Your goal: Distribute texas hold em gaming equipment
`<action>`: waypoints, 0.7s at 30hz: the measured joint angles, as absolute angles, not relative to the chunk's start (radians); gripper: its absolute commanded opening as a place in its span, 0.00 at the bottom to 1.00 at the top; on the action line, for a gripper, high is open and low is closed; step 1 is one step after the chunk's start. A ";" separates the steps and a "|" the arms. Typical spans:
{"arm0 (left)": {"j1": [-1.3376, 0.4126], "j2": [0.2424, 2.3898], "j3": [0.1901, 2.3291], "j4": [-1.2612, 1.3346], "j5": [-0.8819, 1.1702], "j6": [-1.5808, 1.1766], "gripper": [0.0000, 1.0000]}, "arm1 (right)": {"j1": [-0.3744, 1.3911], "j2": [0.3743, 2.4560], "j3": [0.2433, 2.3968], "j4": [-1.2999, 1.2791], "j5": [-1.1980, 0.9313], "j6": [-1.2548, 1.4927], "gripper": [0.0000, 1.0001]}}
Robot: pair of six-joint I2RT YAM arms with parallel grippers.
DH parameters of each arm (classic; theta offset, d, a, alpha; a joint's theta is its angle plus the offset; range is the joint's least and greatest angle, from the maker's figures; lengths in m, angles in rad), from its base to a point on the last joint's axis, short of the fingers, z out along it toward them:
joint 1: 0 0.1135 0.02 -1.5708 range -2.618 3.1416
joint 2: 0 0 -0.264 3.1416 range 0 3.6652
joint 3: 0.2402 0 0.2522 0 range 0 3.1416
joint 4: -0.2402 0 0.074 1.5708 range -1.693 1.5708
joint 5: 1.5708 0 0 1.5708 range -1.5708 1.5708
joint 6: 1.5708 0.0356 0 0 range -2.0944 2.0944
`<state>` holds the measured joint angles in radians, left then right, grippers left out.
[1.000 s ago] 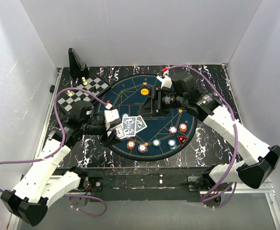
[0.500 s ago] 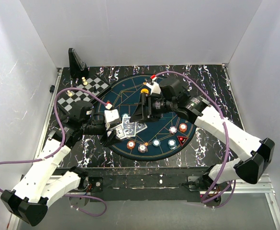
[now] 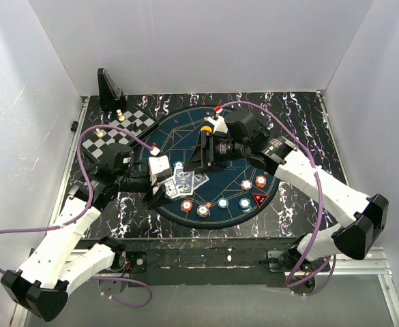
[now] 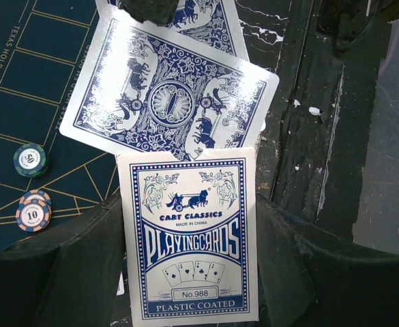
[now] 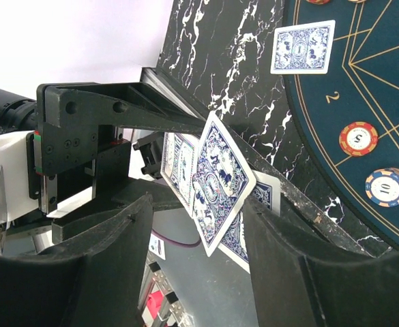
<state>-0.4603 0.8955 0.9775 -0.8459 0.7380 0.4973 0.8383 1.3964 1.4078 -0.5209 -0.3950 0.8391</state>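
- The left gripper is clamping the Cart Classics card box by its long sides. Its jaws are closed on the box, and the box mouth is pointing away from the wrist. Judgement: the box is serving as a dispenser so the other arm can draw from it.
- A blue-backed card is sticking out of the box mouth at a skew. A second card is lying partly beneath it. Both are hanging over the near-left part of the dark blue Texas Hold'em mat.
- The right gripper is reaching across the mat toward the box. Its jaws are standing apart with the protruding card framed between them. No contact is showing, so that side is holding nothing.
- Judgement: the skew is exposing a free corner, which a pinch needs.
- A single card is lying back-up at the mat's edge, well apart from the box.
- Poker chips are sitting spaced along the mat's near arc, some of them stacked.
- The chessboard is lying off to the left, outside this job.
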 measured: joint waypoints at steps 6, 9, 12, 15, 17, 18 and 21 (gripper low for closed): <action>-0.460 0.893 0.978 -0.857 0.736 0.496 0.00 | 0.840 1.397 1.375 -0.488 -0.396 0.870 0.53; -0.460 0.892 0.978 -0.857 0.737 0.497 0.00 | 0.845 1.398 1.356 -0.465 -0.400 0.893 0.52; -0.460 0.892 0.978 -0.860 0.735 0.497 0.00 | 0.845 1.398 1.338 -0.437 -0.406 0.915 0.50; -0.460 0.890 0.978 -0.867 0.731 0.497 0.00 | 0.844 1.396 1.311 -0.405 -0.406 0.940 0.46; -0.460 0.888 0.978 -0.871 0.728 0.497 0.00 | 0.844 1.394 1.298 -0.390 -0.406 0.951 0.42; -0.460 0.887 0.978 -0.873 0.728 0.497 0.00 | 0.844 1.394 1.295 -0.386 -0.406 0.958 0.40; -0.460 0.884 0.978 -0.875 0.726 0.497 0.00 | 0.844 1.391 1.294 -0.381 -0.406 0.968 0.33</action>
<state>-0.4603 0.8845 0.9775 -0.8749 0.7258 0.4969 0.8440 1.3914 1.2938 -0.3809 -0.4057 0.9680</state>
